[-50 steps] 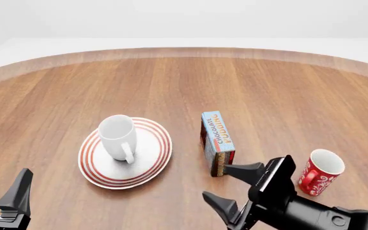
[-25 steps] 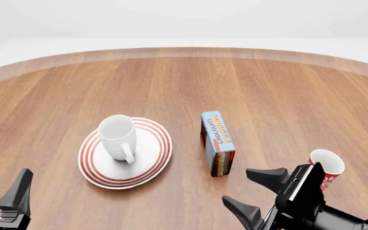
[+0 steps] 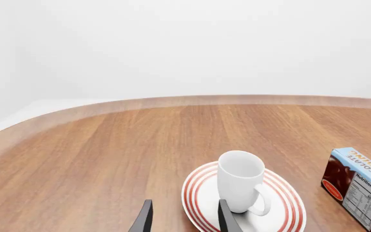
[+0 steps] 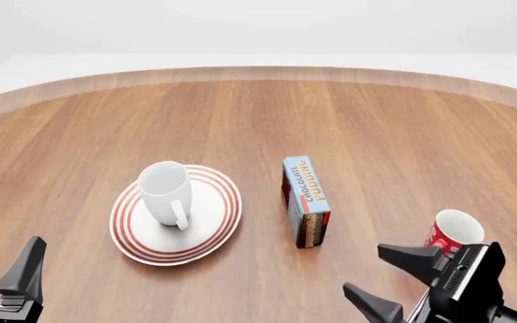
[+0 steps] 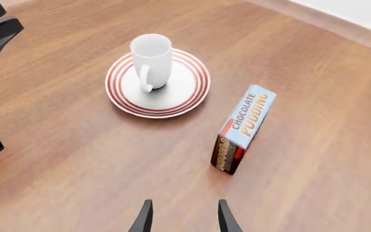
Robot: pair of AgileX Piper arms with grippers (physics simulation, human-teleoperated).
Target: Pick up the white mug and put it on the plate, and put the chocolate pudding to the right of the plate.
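White mug point(image 4: 166, 192) stands upright on the plate point(image 4: 213, 232), a little toward the plate's far-left side, its handle turned toward the near edge of the worktop point(image 4: 375, 128). Chocolate pudding point(image 4: 306, 200) stands on its narrow side just right of the plate, apart from it, blue face up. By how things lie, both parts of the task look done.

Right hand point(image 4: 392, 282) sits low at the near right, fingers spread and gripping nothing, with a clear gap between it and the pudding box. Its far finger lies close to the red mug point(image 4: 454, 235), which stands to the right of the pudding. Left hand point(image 4: 3, 272) rests at the near-left corner, also spread and empty, well apart from the plate.

What could go wrong now comes mostly from the right arm. If it swings right or lifts carelessly, the far finger could clip the red mug and send it rolling. If it drifts forward and left, it could nudge the pudding, which looks tall and narrow on that edge and would probably topple or slide against the plate. A bump to the plate could shift the white mug, which sits off-centre.
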